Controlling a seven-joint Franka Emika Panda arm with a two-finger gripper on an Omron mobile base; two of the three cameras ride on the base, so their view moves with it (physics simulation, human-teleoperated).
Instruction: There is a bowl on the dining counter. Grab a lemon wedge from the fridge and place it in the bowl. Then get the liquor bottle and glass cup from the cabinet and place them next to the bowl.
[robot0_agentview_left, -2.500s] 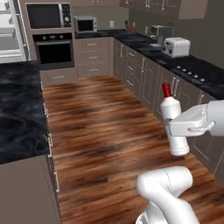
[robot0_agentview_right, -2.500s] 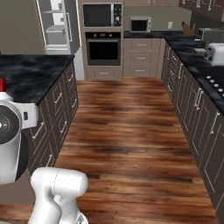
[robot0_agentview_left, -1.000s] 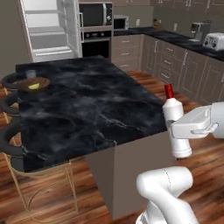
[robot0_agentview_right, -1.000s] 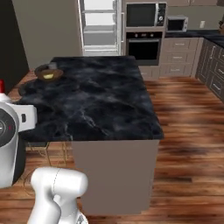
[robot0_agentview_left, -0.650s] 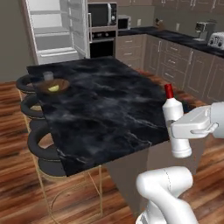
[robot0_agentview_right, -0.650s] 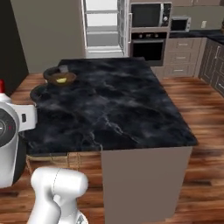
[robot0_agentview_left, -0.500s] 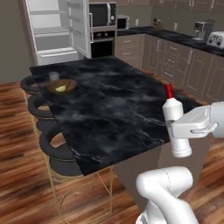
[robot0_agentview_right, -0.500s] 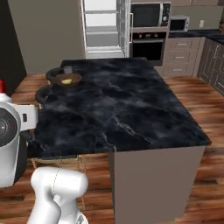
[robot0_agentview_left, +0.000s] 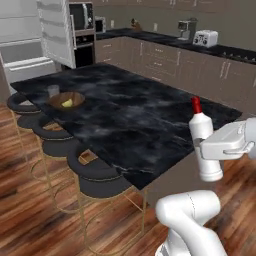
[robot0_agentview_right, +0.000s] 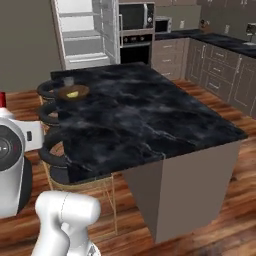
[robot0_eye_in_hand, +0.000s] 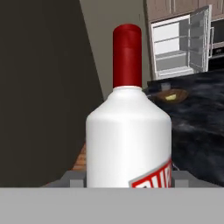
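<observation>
Now, my gripper clamped on the upright liquor bottle, well short of the bowl holding the lemon wedge; I'd set it just beside the bowl, clear of the glass cup.

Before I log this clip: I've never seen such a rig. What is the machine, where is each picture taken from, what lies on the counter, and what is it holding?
It is a white robot arm on a driving base in a rendered kitchen. Two pictures come from cameras on the base, behind the arm to its left and right; the third looks along the gripper. The gripper holds the liquor bottle, upright, red cap up. On the dining counter, at its far stool-side corner, sits the wooden bowl with the lemon wedge inside and the glass cup beside it. Behind stands the fridge, door open.
</observation>
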